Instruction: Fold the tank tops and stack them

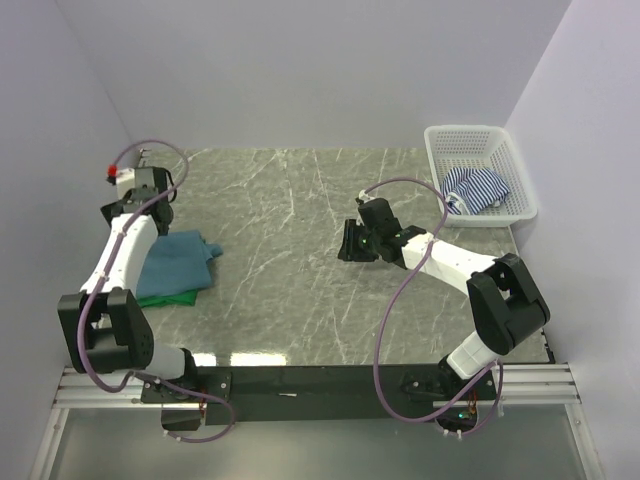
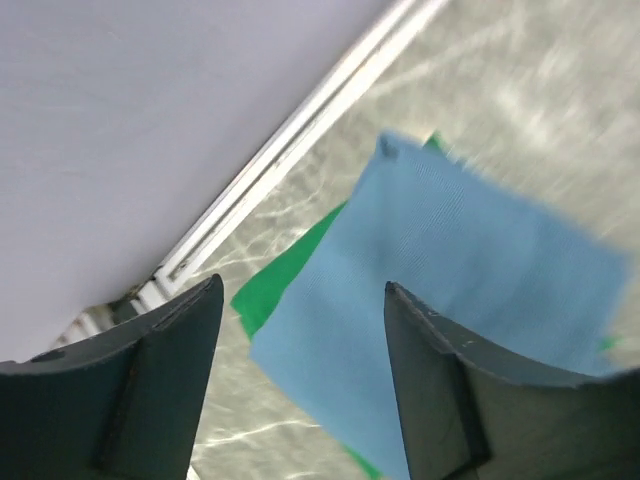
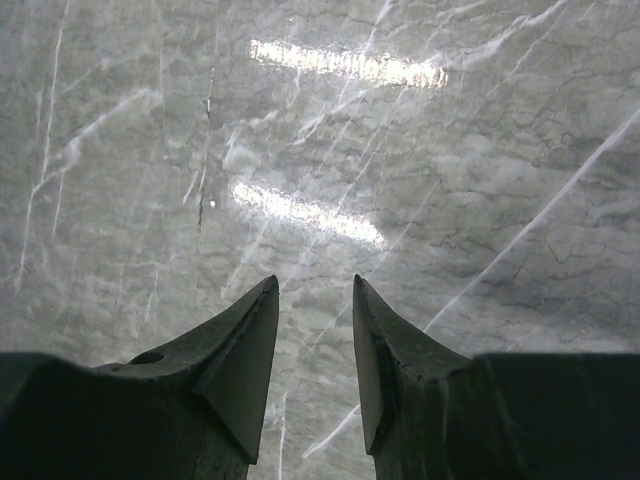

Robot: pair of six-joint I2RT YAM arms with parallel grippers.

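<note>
Teal-blue tank top [image 1: 178,260]: soft matte fabric, folded to rough rectangle, atop green tank top [image 1: 170,297], left side of grey veined table [image 1: 300,260]; green edges showing beneath. Striped tank top [image 1: 478,188]: navy-white, crumpled, inside white mesh basket [image 1: 520,170], far right corner. Left gripper [image 2: 302,288]: fingers apart, empty, above stack. Right gripper [image 3: 315,285]: fingers apart, empty, over bare tabletop.

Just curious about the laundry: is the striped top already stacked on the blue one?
No, the striped top lies in the basket, apart from the blue top.
</note>
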